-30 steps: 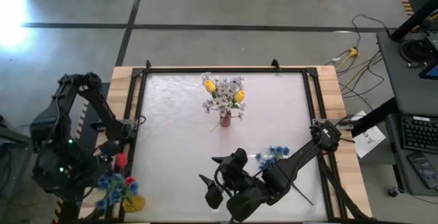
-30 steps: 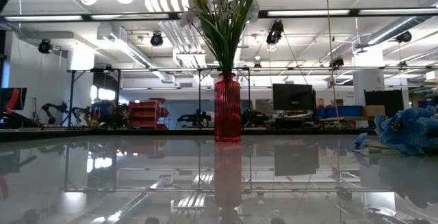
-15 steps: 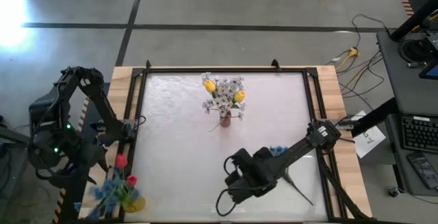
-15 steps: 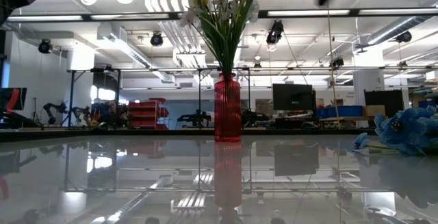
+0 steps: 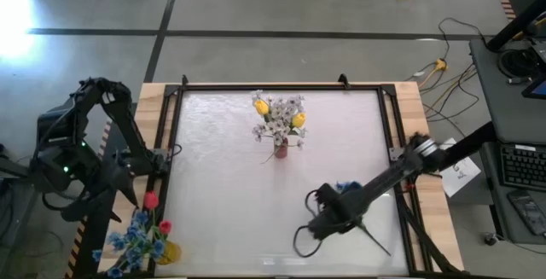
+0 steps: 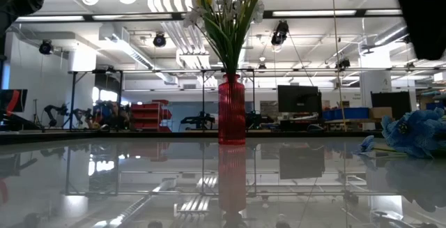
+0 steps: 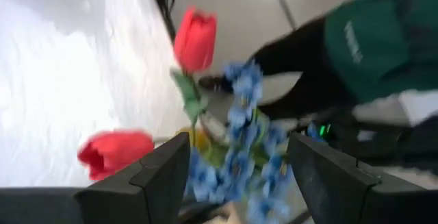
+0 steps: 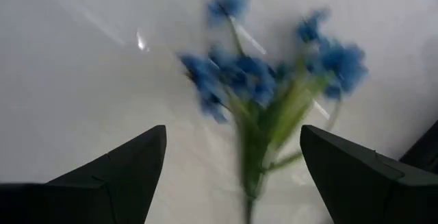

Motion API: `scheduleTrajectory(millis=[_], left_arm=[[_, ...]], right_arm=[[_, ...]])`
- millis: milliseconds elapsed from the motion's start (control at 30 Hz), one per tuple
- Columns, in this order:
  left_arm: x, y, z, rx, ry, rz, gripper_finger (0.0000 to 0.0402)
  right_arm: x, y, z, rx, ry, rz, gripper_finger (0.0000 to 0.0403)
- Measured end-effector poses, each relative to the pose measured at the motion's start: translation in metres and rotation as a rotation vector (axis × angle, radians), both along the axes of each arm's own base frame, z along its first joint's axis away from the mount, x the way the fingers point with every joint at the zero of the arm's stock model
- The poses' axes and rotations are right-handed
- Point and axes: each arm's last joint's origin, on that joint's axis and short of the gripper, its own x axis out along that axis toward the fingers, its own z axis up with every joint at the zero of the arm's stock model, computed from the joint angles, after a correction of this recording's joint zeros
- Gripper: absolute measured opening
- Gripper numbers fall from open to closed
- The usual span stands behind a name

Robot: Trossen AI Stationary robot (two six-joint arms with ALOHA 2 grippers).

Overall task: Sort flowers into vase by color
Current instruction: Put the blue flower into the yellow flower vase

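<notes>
On table, blue flower flat, blooms toward right claw.

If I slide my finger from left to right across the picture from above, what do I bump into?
Left arm → red and blue flowers in a yellow vase → red vase of white and yellow flowers → right gripper, open → blue flowers on the table.

both end effectors open, empty

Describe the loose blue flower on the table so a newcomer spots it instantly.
Start at the red vase mid-table, then go toward the table's near right side, under the right arm. The blue flower spray lies flat there, alone on the white surface; the other blue blooms stand bunched with red tulips off the left edge.
</notes>
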Motion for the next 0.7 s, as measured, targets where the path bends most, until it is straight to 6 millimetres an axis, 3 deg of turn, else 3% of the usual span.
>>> scheduleTrajectory(millis=[133, 333, 467, 700], left_arm=[[0.003, 0.008, 0.009, -0.081, -0.117, 0.121, 0.0235], [0.008, 0.008, 0.011, -0.061, -0.237, 0.234, 0.0232], [0.015, 0.002, 0.01, -0.03, -0.256, 0.283, 0.0223], [0.038, -0.003, 0.016, -0.024, -0.313, 0.345, 0.0204]], right_arm=[[-0.032, -0.012, -0.016, 0.074, 0.012, 0.002, 0.0329], [-0.062, -0.024, -0.059, 0.163, 0.018, -0.018, 0.0306], [-0.075, -0.034, -0.081, 0.177, 0.009, -0.039, 0.0258], [-0.076, -0.036, -0.108, 0.248, -0.075, -0.035, 0.0147]])
